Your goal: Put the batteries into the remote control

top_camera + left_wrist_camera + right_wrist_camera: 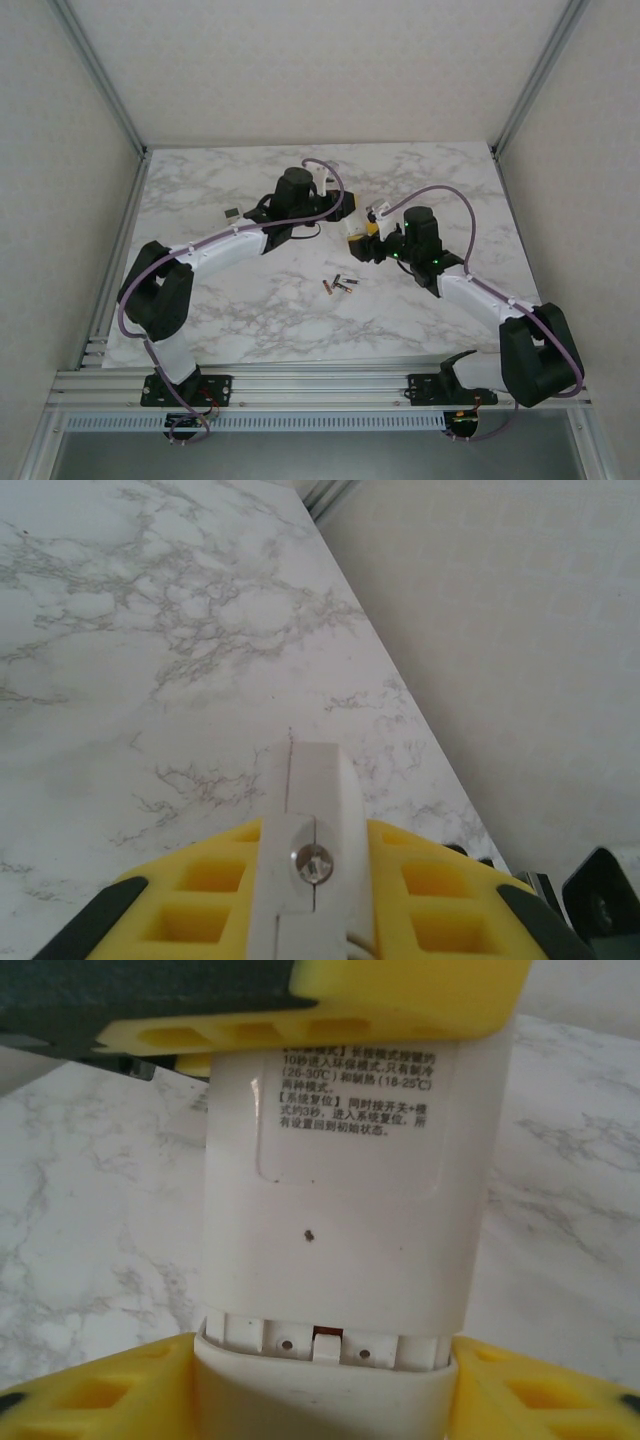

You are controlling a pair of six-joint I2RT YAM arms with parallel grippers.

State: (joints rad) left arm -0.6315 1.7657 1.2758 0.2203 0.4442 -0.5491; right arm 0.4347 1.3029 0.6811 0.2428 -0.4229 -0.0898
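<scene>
Remote control (pixel 335 1210) is hanging between both arms around the middle of the marble desk (pixel 250 325), its labelled back facing the right wrist camera. Left gripper (pixel 305 825) is clenching the far end through its thin dimension, with its yellow fingers (pixel 400 1010) lying over the top of the label. Right gripper (pixel 325 1365) is grasping the near end across its width, pads touching both sides. Batteries (pixel 337 285) are lying loose in a small cluster closer to the desk's near edge, well apart from both claws. A reddish latch (pixel 326 1338) is showing in a gap at the near end, so the cover looks partly drawn off. Whether it is free I cannot tell.

Judging by this, the step in hand is opening the compartment. The left claw should be holding firm while the right is pulling straight along the remote's length. Twisting, or squeezing the cover itself, is likely to make it bind.
</scene>
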